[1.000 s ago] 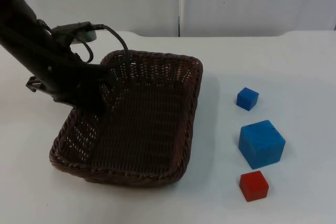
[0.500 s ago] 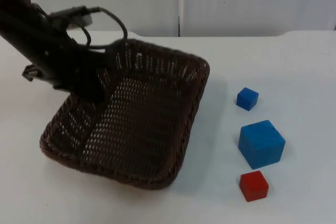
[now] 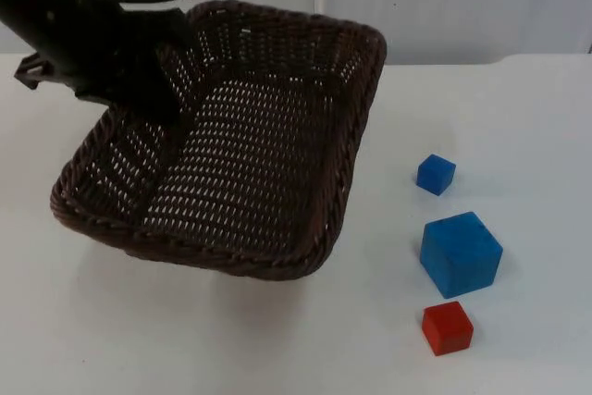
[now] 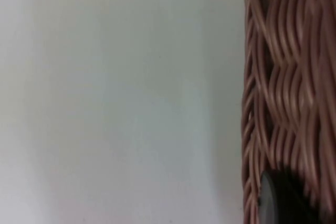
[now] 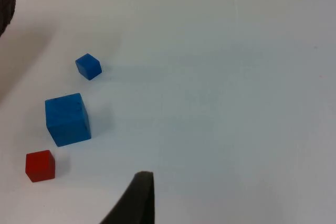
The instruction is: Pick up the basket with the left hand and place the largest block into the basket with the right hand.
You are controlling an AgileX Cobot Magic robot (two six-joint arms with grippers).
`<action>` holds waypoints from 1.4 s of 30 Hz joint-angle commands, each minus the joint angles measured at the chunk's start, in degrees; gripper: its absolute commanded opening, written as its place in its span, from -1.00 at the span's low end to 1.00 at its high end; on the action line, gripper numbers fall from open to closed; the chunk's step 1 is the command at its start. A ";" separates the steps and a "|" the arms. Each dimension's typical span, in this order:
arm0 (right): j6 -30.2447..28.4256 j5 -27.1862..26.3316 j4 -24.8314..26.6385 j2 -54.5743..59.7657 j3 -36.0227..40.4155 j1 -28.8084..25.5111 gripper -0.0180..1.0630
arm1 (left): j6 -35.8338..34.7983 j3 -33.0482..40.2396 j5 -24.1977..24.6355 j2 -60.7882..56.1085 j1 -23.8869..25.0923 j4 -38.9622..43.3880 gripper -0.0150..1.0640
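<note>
While the left gripper (image 3: 171, 99) is clamping the wicker basket (image 3: 231, 154) by its left wall, the basket is hanging tilted above the white table (image 3: 518, 117), its near rim lower than its far rim. To do this lift well, the arm should be levelling the basket and holding it steady and low enough for a block to drop in without bouncing out. In the left wrist view a black fingertip (image 4: 283, 200) is pressing against the woven wall (image 4: 283, 77), so the pincer is narrowed onto the weave. The large blue block (image 3: 461, 253) is sitting on the table to the right of the basket, between the small blue block (image 3: 436, 174) and the red block (image 3: 447, 327), all three apart from each other. The right arm is waiting away from the blocks; of the right gripper (image 5: 137, 203) one dark fingertip is in sight, and whether that pincer is wide or narrow cannot be told.
</note>
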 commanded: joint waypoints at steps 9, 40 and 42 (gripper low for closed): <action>-0.06 -0.18 0.16 -0.17 0.10 -0.30 0.99 | -1.94 6.40 0.24 -5.40 -0.12 -3.05 -0.97; -0.06 -0.18 0.16 -0.17 0.10 -0.30 0.99 | 1.07 22.52 -5.47 -14.42 -0.12 -2.56 -0.97; -0.06 -0.18 0.16 -0.17 0.10 -0.30 0.99 | 2.05 22.52 -5.72 -14.42 -0.12 -3.22 -0.97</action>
